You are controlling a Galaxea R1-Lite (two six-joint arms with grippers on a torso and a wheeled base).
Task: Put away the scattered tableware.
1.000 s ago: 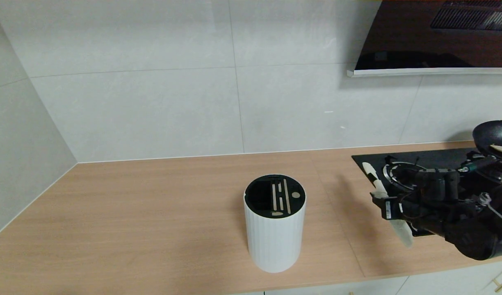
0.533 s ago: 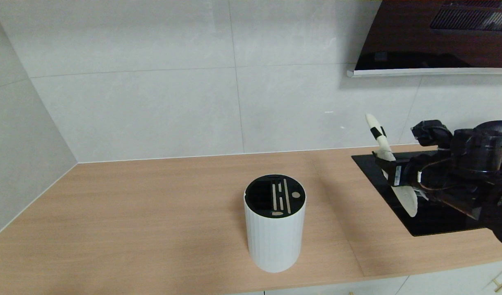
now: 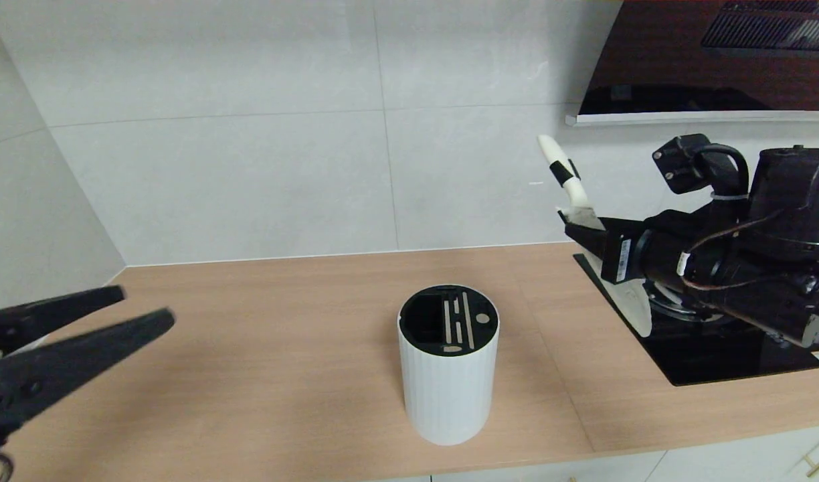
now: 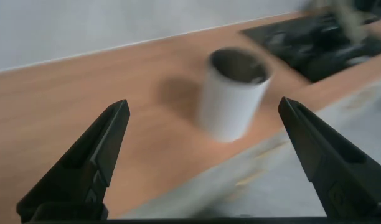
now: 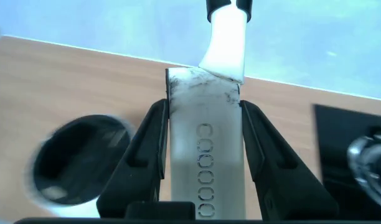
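R jaws were clamped on both edges of the knife (image 3: 575, 194), at the top of the blade just below the handle. Handle pointed up & toward the wall, blade tip hung down. L jaws were spread wide w/ nothing between them, high over the surface (image 3: 249, 321) at the robot's left, well apart from the holder (image 3: 448, 375).

What changed: the knife had gone up & inward. 1 s earlier it hung low by the front edge of the hob (image 3: 704, 358), half a sec. earlier it was at mid height. Now it stood high and nearer the holder, though to the holder's right and not yet above it. Holder sat in the same spot, so the camera hadn't moved. L arm was new in the head view; neither earlier frame had it.

Meaning for the task: pick-up looked done and the carry was under way. Next comes bringing the knife and the L jaws together, so the L jaws can take the handle. L jaws were prob. coming in to take the knife by its handle, but the L wrist view was too smeared to be sure.
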